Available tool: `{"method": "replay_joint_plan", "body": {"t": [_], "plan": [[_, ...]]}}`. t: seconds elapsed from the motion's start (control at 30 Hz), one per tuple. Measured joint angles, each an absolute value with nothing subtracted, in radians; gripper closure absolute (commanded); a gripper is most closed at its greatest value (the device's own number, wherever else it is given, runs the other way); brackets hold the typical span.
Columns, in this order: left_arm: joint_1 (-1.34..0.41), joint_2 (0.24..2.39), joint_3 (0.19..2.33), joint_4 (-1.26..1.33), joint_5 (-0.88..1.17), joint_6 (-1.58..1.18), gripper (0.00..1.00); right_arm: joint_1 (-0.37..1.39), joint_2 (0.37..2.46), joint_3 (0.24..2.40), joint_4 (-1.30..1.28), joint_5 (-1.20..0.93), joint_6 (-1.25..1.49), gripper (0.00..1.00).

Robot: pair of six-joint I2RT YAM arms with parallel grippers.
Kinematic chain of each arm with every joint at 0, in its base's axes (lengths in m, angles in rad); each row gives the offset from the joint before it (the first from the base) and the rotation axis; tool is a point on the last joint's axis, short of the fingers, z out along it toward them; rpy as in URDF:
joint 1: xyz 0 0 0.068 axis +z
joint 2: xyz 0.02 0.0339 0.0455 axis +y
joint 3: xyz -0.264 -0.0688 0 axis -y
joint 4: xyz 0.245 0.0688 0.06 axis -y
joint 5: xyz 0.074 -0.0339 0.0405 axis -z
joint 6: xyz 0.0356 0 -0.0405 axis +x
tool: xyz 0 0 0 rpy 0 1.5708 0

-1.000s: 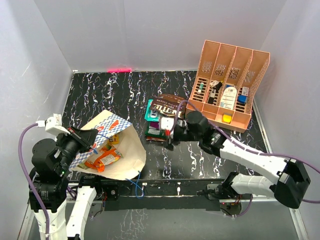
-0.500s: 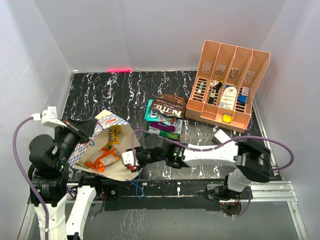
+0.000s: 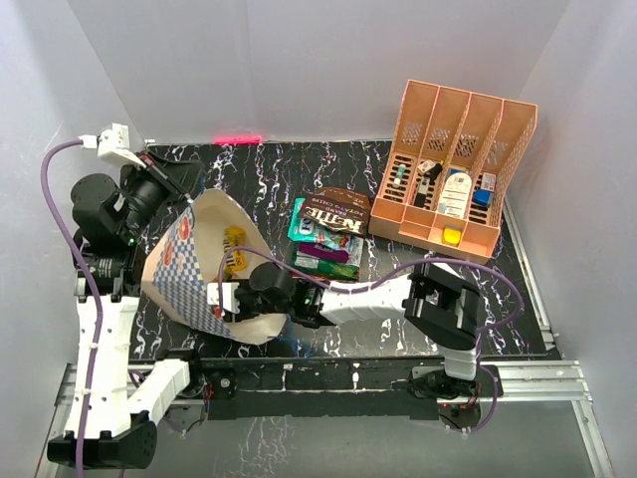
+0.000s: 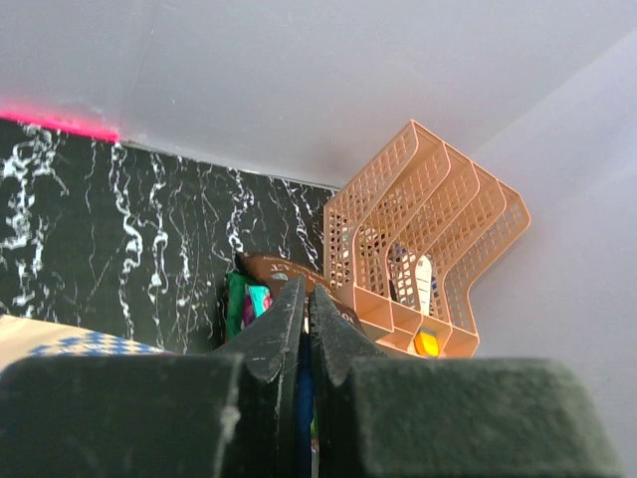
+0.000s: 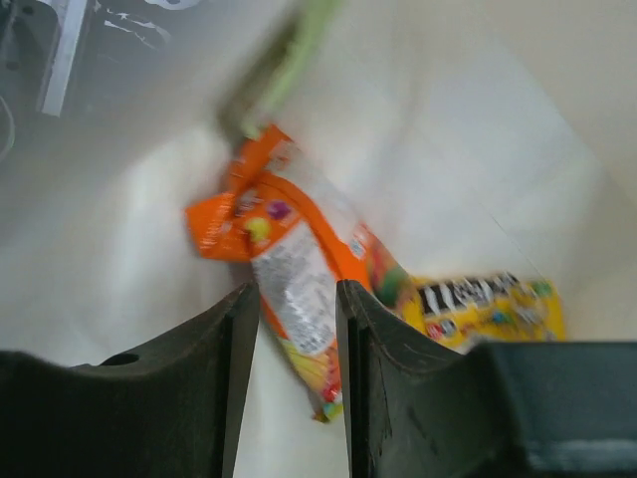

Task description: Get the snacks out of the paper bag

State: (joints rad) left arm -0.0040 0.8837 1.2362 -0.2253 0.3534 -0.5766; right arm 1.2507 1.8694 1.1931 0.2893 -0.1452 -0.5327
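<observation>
Your right gripper point(image 5: 296, 299) sat half-shut and empty, short of an orange packet point(image 5: 289, 239); your left gripper point(image 4: 307, 299) pinched the paper bag point(image 3: 177, 271).

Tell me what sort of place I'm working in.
Probably a robot test cell in a lab: plain white walls box in a black marbled tabletop, the arms are bolted to a metal rail at its near edge, and a paper bag and file rack serve as props.

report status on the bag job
Left tool shut on bag, holding it up. Right tool inside, jaws short of orange packet, nothing gripped. Yellow packet beside it. Nothing blocking.
</observation>
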Motion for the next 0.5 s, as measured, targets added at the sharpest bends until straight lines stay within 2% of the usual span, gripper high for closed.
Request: {"method": "replay_joint_plan", "body": {"t": [0.1, 0.27, 0.5], "plan": [[-0.004, 0.888, 1.219, -0.168, 0.422, -0.582, 1.00, 1.264, 1.877, 1.197, 0.297, -0.146, -0.506, 0.60], [-0.004, 0.795, 1.067, -0.053, 0.569, -0.640, 1.00, 1.306, 1.925, 1.208, 0.334, -0.170, -0.454, 0.58], [-0.008, 0.661, 1.016, -0.181, 0.609, -0.632, 1.00, 1.317, 1.959, 1.208, 0.343, -0.144, -0.446, 0.48]]}}
